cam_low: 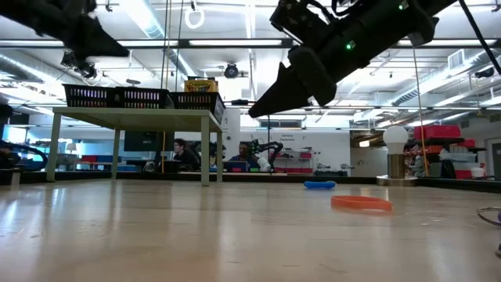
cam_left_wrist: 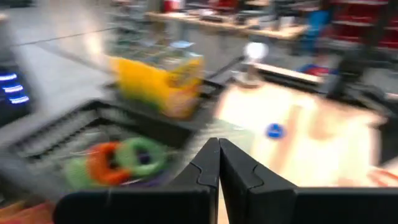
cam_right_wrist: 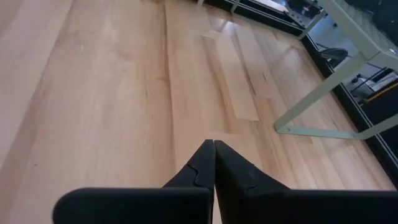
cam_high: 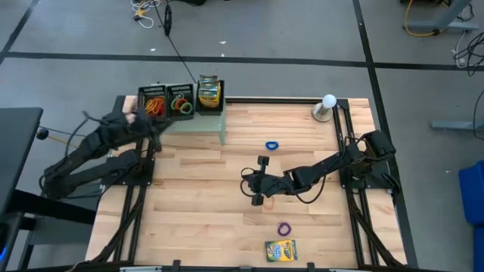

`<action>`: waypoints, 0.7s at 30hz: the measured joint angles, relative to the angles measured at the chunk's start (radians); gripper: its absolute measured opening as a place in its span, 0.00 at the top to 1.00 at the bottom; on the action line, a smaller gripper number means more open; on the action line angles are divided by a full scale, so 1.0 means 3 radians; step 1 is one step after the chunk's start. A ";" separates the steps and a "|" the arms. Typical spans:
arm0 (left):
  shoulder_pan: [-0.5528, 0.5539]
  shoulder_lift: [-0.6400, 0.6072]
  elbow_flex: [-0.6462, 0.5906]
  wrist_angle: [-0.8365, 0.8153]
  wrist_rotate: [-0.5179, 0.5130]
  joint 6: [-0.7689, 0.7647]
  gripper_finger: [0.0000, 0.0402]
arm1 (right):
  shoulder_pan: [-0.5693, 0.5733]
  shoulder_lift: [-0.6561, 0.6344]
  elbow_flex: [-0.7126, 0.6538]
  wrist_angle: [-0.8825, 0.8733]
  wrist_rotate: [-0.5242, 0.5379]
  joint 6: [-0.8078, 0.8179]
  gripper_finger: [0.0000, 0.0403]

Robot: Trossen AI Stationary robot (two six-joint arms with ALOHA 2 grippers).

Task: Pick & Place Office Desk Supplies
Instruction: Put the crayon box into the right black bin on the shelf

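Right tool [cam_high: 259,198], pinched narrow and empty, raised over the counter [cam_high: 197,219] at centre of the overhead frame, orange band [cam_high: 258,200] just beneath. Left tool [cam_left_wrist: 219,163] narrow, empty, at upper left over filled mesh trays [cam_high: 166,100]. Blue band [cam_high: 271,145] at centre, purple band [cam_high: 283,227] and crayon box [cam_high: 280,250] lower down. Between picks, probably; next calls for opening and descending around a band.

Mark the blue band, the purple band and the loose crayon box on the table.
blue rubber band [cam_high: 271,145]: high view, centre of loop.
purple rubber band [cam_high: 284,227]: high view, loop's middle.
crayon box [cam_high: 280,250]: high view, centre of top face.
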 joint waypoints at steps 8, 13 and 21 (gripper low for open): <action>-0.0731 0.0144 -0.0179 0.0496 -0.0552 -0.0001 0.98 | 0.0004 0.0000 -0.0018 0.0016 -0.0028 0.0022 0.99; -0.1328 0.0277 -0.0184 0.0619 -0.0986 0.0025 0.98 | 0.0059 -0.0077 -0.0024 -0.0061 -0.0018 0.0034 1.00; -0.2411 0.1036 -0.0185 0.1307 -0.1645 0.0273 0.98 | 0.0298 -0.0424 -0.0020 -0.0684 0.0152 0.0463 0.99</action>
